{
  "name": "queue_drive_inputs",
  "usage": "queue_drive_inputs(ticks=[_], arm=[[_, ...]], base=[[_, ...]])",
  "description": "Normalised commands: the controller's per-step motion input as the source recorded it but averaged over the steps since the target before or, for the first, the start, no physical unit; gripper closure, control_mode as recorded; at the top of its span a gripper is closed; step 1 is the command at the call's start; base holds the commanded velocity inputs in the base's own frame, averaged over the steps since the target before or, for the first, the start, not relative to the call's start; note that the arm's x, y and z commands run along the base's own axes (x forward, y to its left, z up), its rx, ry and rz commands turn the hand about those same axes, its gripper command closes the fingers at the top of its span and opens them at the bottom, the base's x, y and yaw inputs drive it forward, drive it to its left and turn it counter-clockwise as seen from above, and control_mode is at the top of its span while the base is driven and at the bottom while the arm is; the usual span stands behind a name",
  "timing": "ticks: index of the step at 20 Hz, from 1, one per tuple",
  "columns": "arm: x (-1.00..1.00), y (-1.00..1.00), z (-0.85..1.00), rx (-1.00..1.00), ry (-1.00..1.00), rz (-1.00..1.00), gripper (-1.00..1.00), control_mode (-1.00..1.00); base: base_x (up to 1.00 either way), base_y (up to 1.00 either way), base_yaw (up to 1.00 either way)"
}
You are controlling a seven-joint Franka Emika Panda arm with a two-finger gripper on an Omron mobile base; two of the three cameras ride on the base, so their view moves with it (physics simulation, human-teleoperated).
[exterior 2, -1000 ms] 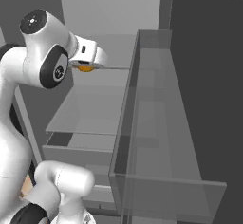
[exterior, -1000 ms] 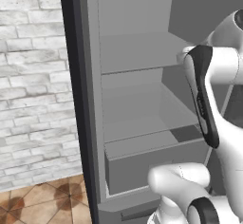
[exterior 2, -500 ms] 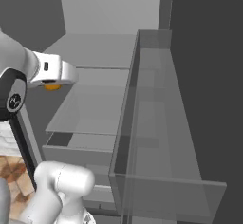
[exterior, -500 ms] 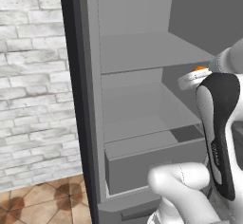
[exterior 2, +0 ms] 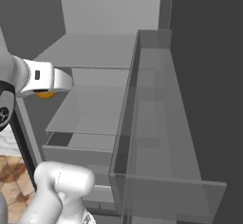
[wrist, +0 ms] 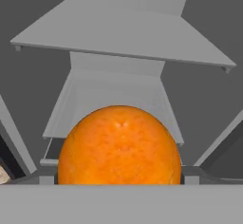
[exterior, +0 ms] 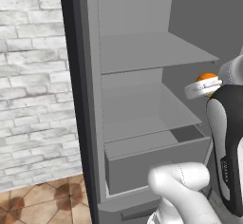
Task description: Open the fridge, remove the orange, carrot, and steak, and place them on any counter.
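Where fridge (exterior: 90, 99) gapes: claw-held orange (wrist: 118, 144).

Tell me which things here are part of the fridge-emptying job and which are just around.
Part of the job:
- fridge, door open
- orange, in the gripper

Just around:
- brick wall
- tiled floor

The fridge (exterior: 85, 123) stands open, its front free for passing in and out. The upper shelf (exterior: 152, 52) and lower shelf (exterior: 147, 114) lie bare, with room above each. The drawer (exterior: 156, 159) juts forward past the lower shelf's front edge. The open door's clear bin (exterior 2: 156, 137) walls the right side. The orange (wrist: 118, 147) blocks the pincer's forward view.
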Motion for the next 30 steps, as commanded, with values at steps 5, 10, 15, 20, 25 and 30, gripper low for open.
queue_drive_inputs(ticks=[5,10,15,20,25,30], arm=[[-0.02,0.00,0.00,0.00,0.00,0.00,1.00,-1.00],[0.00,0.00,0.00,0.00,0.00,0.00,1.00,1.00],[0.00,0.00,0.00,0.00,0.00,0.00,1.00,1.00],[0.00,0.00,0.00,0.00,0.00,0.00,1.00,1.00],[0.00,0.00,0.00,0.00,0.00,0.00,1.00,1.00],[0.00,0.00,0.00,0.00,0.00,0.00,1.00,1.00]], base=[[0.00,0.00,0.00],[-0.81,0.00,0.00],[-1.00,0.00,0.01],[-1.00,0.07,0.13],[-1.00,0.30,0.29],[-0.70,0.50,0.44]])
